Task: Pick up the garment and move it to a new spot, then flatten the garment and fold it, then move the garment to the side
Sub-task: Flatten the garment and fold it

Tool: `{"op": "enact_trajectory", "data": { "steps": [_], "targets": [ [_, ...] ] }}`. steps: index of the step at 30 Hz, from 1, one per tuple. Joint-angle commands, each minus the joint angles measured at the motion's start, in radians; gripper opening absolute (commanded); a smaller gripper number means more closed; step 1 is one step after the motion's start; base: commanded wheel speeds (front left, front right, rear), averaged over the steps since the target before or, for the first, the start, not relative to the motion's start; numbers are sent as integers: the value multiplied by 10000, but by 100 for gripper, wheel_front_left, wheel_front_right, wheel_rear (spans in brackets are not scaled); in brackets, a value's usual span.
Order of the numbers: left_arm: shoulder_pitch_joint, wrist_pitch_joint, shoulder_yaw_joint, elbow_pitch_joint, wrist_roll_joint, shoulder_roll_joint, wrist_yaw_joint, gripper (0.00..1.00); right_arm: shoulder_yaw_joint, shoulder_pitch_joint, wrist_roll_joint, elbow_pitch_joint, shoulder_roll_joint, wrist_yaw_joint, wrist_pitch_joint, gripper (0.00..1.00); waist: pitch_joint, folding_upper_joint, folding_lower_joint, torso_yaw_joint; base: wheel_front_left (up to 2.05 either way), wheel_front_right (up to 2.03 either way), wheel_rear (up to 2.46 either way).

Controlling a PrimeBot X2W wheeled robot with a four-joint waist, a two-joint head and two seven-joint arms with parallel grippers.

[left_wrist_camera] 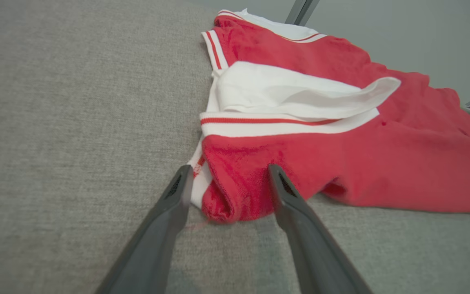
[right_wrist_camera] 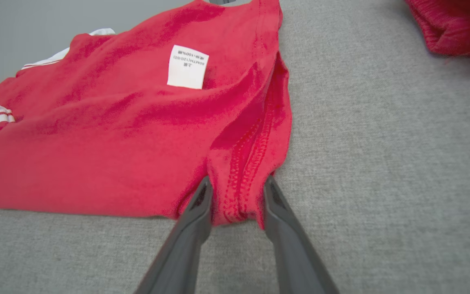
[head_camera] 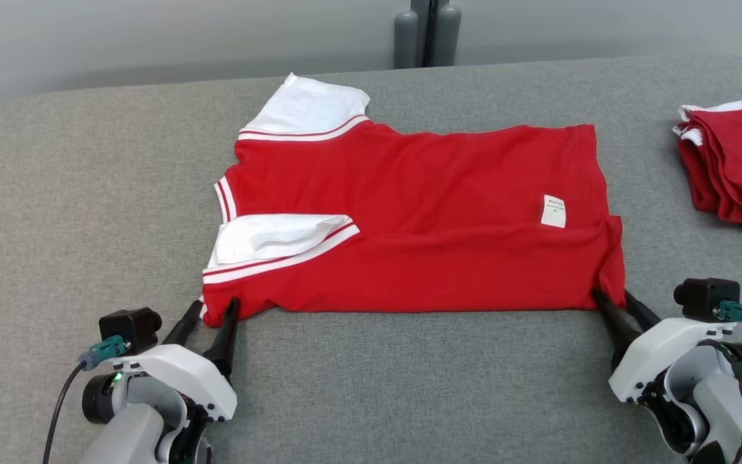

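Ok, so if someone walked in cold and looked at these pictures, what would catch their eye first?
A bright red short-sleeved shirt with white sleeves and striped trim lies spread across the middle of the grey fabric-covered table, a white label near its right hem. The left pincer and the right pincer each straddle one of its near corners, both open. A pile of folded red garments sits at the table's right edge.

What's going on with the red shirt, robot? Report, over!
Left gripper open, straddling red shirt's near left corner. Right gripper around near right hem corner, grip unclear. Shirt part-folded on grey table. Red garment stack apart, at right.
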Motion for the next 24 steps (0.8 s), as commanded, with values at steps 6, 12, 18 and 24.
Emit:
{"op": "enact_trajectory", "data": {
  "steps": [6, 12, 18, 24],
  "targets": [
    [141, -337, 158, 322, -228, -65, -206, 0, 165, 120, 135, 195, -29, 2, -618, 0, -453, 0, 0, 63, 0, 0, 0],
    [980, -552, 421, -130, -469, -66, -267, 0, 316, 706, 400, -53, -247, 0, -837, 0, -1012, 0, 0, 118, 0, 0, 0],
    [2147, -653, 704, -1090, -580, -7, -21, 0, 256, 1554, 546, -627, -507, 0, -879, 0, -1362, 0, 0, 207, 0, 0, 0],
    [3325, -659, 786, -2186, -637, 135, 357, 0, 20, 2502, 465, -1308, -679, 2, -609, 0, -1549, 0, 0, 378, 0, 0, 0]
  ]
}}
